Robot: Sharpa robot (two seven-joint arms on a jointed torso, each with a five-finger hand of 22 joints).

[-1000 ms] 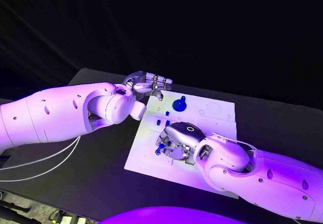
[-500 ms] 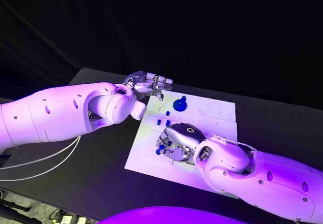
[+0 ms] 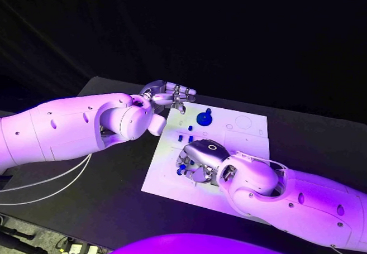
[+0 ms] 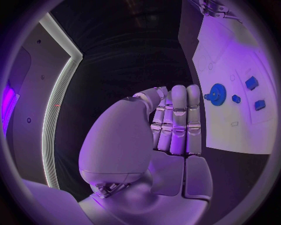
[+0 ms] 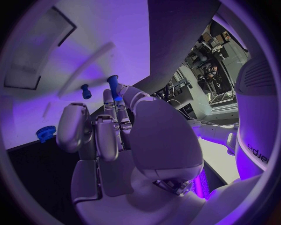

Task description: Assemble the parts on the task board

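your right hand hovers fingers-down above the task board, a blue peg at its fingertips; you cannot tell its grip. your left hand: fingers curled, empty, blue gear near it.

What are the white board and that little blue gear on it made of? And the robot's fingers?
The task board looks like matte white plastic or painted sheet: flat, thin, no glare. The blue gear looks like moulded or printed plastic, evenly coloured with a dull sheen. The left hand has fingers that look like brushed metal, silvery with soft highlights, though they could be coated plastic.
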